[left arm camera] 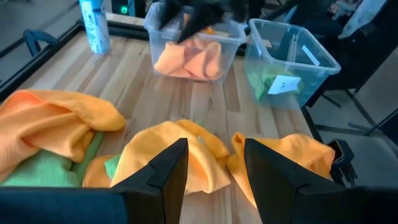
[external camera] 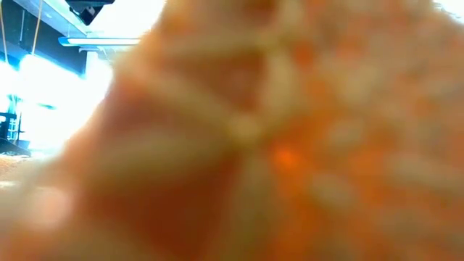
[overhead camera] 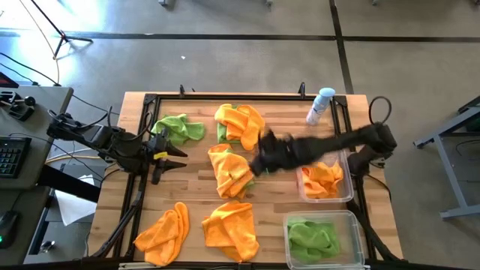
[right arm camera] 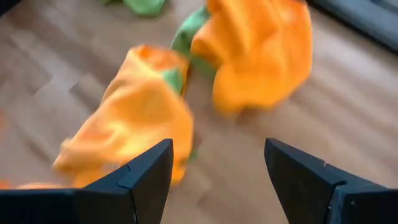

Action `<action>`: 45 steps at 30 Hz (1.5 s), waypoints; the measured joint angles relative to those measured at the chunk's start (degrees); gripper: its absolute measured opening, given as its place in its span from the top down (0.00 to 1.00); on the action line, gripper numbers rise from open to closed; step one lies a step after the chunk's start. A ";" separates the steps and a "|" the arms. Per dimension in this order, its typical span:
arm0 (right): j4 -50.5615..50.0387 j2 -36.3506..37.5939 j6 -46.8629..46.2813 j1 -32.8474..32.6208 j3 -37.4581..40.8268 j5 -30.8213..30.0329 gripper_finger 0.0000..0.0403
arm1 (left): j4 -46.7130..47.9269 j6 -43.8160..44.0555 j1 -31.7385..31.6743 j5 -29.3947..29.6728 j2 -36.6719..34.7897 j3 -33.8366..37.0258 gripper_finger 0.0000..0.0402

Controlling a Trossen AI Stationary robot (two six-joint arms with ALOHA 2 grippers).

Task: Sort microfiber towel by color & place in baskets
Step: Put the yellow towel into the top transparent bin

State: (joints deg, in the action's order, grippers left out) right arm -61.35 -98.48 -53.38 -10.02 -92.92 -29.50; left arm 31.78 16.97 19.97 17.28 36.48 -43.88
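Hovering mid-table, right gripper (overhead camera: 259, 161) open, empty; left gripper (overhead camera: 174, 156) open near left edge.

Two baskets (overhead camera: 325, 196), one spray bottle (overhead camera: 321, 105), several orange and green cloths (overhead camera: 232, 230).

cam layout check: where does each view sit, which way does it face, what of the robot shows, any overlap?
High: overhead, straight down on the table; both arms show.
Low: tabletop level, lens blocked by a blurred orange towel; no robot visible.
Left wrist: faces the two baskets; own open left gripper shows.
Right wrist: faces orange towels; own open right gripper shows.
Shared: orange-towel basket, high and left wrist.
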 joint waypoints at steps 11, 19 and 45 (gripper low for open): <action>20.82 -1.74 36.51 24.17 0.03 19.21 0.38 | -0.06 -0.15 -0.82 3.66 -0.89 0.02 0.64; 26.07 -8.33 42.36 29.35 0.00 25.55 0.38 | -0.47 -1.00 -4.62 8.83 -3.38 0.00 0.64; 30.76 -26.49 45.26 32.56 0.00 26.70 0.45 | -0.42 5.39 -9.19 9.22 -6.76 -0.01 0.64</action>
State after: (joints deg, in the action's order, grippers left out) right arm -30.59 -124.97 -8.12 22.55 -92.92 -2.81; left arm 31.36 22.36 10.79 26.50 29.71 -43.89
